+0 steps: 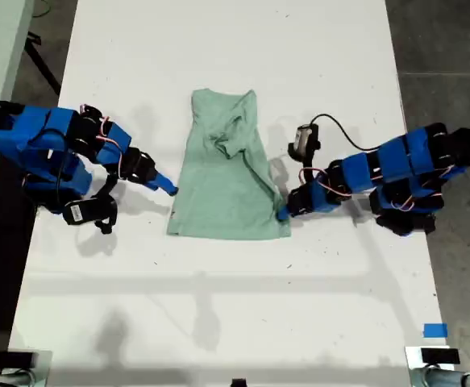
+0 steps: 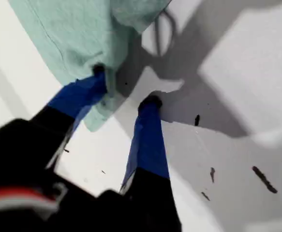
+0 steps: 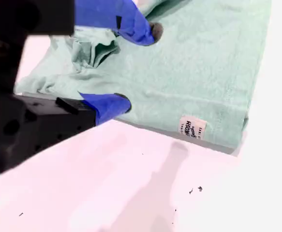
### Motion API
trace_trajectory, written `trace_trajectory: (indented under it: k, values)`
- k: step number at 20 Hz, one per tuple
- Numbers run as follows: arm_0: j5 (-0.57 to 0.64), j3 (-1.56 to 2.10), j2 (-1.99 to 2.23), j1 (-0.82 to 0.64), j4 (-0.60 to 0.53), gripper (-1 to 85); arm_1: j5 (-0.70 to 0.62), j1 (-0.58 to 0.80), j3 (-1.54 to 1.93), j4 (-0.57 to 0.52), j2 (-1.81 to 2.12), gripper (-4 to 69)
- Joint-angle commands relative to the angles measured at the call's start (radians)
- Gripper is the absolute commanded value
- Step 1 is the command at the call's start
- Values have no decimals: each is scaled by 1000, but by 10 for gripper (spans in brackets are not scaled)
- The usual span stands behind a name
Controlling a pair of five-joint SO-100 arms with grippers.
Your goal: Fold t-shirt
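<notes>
The pale mint-green t-shirt [image 1: 222, 189] lies in the middle of the white table, only partly folded, with cloth bunched near its far end. My first gripper [image 1: 283, 212] is at the shirt's near corner on the exterior view's right. It is open [image 2: 125, 86], with one fingertip [image 2: 98, 71] on the cloth's corner [image 2: 82, 43] and the other on bare table. My second gripper [image 1: 170, 189] is at the shirt's edge on the exterior view's left. It also stands open [image 3: 138, 67], its fingers spread over the cloth [image 3: 194, 63] near a small white label [image 3: 192, 127].
A black cable [image 1: 339, 129] loops beside the first arm. A strip of blue tape [image 1: 434, 330] and a dark object [image 1: 440, 355] sit at the exterior view's lower right corner. The table [image 1: 218, 306] ends at grey floor on both sides.
</notes>
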Motion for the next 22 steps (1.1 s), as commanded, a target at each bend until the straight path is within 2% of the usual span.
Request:
trace_trajectory:
  k: [1, 3, 5, 7, 10, 13, 16, 17, 18, 19, 22]
  values:
    - [-9, -3, 32, 14, 0, 226, 20, -5, -204, 184, 6, -8]
    - [-9, 5, 32, 14, -11, 226, -20, -26, -367, 334, 58, -10]
    - [-9, 6, 35, 12, -12, 226, -23, -26, -453, 374, 83, -10]
    - [-11, 9, 44, 15, -12, 224, -23, -14, -483, 325, 40, -10]
    - [-11, 14, 60, 12, -15, 224, -17, -5, -618, 181, -179, -11]
    - [-11, 21, 66, 5, -17, 224, -14, -8, -897, 140, -433, -11]
    - [-17, 35, 66, 5, -25, 224, 5, 2, -1017, 43, -627, -1]
    - [-20, 41, 66, 5, -29, 226, 12, 6, -1086, 77, -709, 248]
    - [-23, 46, 67, 8, -34, 227, -12, 6, -1195, 164, -778, 369]
    - [-26, 51, 67, 9, -35, 227, -28, 8, -1293, 264, -810, 352]
    - [-64, 77, 63, 41, -58, 228, -74, 31, -1342, 416, -707, 299]
